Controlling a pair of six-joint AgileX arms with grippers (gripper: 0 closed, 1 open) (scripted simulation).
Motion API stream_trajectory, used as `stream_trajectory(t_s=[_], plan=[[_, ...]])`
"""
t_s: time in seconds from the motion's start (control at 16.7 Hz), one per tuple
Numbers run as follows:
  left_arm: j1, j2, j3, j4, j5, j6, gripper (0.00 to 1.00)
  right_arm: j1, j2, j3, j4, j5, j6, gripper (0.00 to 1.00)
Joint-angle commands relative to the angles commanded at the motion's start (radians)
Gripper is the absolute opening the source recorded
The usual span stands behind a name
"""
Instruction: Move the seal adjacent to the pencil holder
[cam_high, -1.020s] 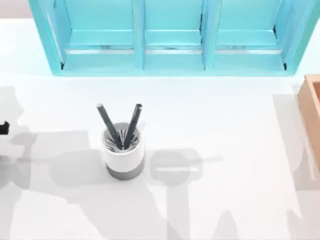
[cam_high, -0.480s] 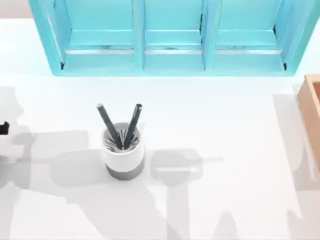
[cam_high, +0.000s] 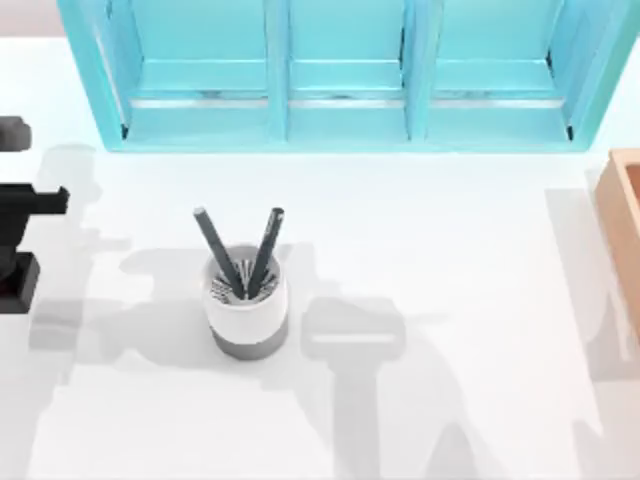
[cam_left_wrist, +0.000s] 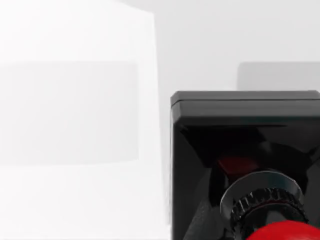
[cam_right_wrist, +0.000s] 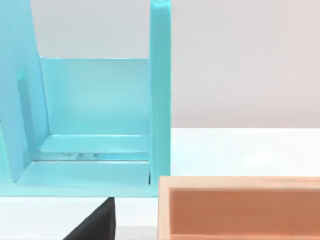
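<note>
Left tool at frame's left edge; seal close under its wrist camera, grip state unclear. Pencil holder centre-left on bench. Step: carrying/approach; next, move right beside holder.

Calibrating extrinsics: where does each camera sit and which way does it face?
Top view: above the table, facing down on pencil holder, teal shelf, wooden box; left arm at left edge.
Left wrist view: on left arm, close on the seal.
Right wrist view: on right arm, facing shelf and box; black arm part at edge.
Shared: top and right wrist see shelf, box.
</note>
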Motion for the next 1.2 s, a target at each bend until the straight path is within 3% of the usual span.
stream_trajectory(t_s=[0.42,0.84,1.2], plan=[[-0.259,-0.067,0.25,-0.314,0.0,-0.257,0.0,0.0,0.0,0.0,0.0,0.0,0.0,1.0],[-0.279,-0.06,0.271,-0.327,0.0,-0.281,0.0,0.0,0.0,0.0,0.0,0.0,0.0,1.0],[-0.389,-0.001,0.361,-0.356,0.0,-0.388,0.0,0.0,0.0,0.0,0.0,0.0,0.0,1.0]])
